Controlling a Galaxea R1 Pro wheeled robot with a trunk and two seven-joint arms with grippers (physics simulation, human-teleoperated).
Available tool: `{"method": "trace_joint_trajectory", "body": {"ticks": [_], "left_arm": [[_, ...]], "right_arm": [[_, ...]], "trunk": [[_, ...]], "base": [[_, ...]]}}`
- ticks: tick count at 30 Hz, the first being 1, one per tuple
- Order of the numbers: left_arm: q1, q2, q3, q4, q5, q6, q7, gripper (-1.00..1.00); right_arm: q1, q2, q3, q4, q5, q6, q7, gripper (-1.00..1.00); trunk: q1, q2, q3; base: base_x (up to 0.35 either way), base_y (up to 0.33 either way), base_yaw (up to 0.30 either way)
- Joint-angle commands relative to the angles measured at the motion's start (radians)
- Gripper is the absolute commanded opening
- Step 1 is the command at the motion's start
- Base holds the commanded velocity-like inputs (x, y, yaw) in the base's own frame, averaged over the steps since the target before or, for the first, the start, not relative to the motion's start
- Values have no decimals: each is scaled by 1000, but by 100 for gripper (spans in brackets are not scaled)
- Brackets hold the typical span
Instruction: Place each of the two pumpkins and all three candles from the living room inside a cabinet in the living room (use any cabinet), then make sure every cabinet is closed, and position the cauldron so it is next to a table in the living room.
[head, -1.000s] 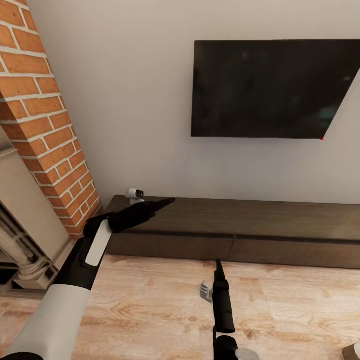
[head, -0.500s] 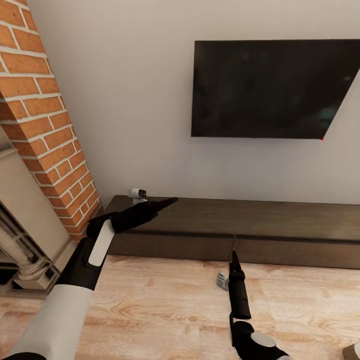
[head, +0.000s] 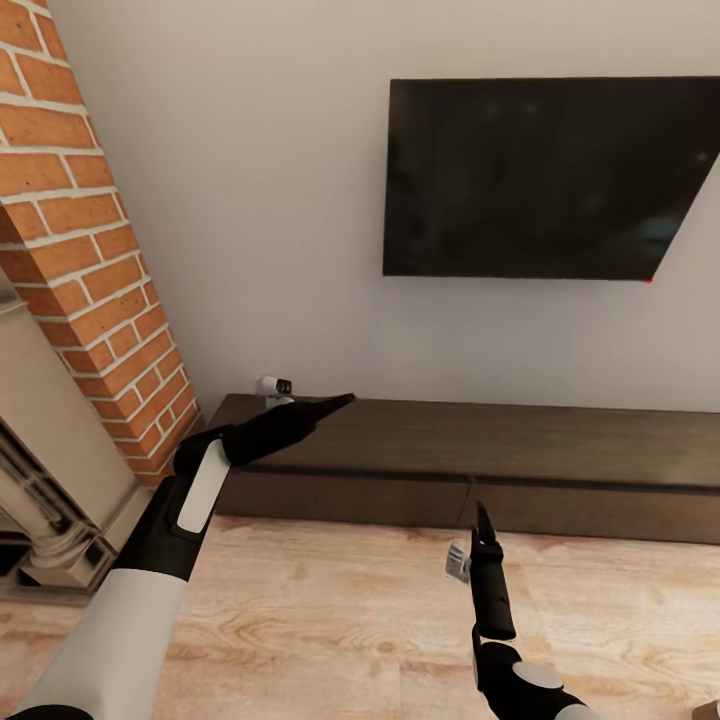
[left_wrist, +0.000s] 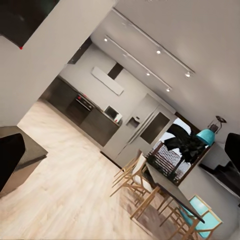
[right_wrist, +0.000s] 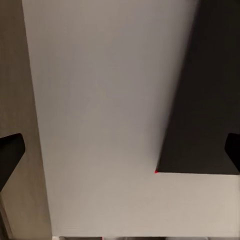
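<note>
Right gripper (head: 484, 515) nearer closed cabinet (head: 520, 470)

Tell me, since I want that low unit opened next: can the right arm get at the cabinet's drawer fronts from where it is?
Probably yes. The right gripper hangs over bare wood floor just short of the cabinet, pointing at the wall above it, with nothing between them. Its fingers are spread and empty.

I see open plank floor (head: 330, 610) before the cabinet (head: 520, 440); its top is bare, the brick fireplace (head: 90, 290) crowds my left arm.
</note>
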Motion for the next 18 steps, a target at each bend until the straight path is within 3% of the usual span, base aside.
{"method": "trace_joint_trajectory", "body": {"ticks": [1,18], "left_arm": [[0,0,0,0,0,0,0,100],[0,0,0,0,-1,-1,1,100]], "right_arm": [[0,0,0,1,0,0,0,100],[0,1,1,2,0,-1,-1,100]], "trunk": [[0,0,0],[0,0,0]], "base": [[306,0,0],[325,0,0]]}}
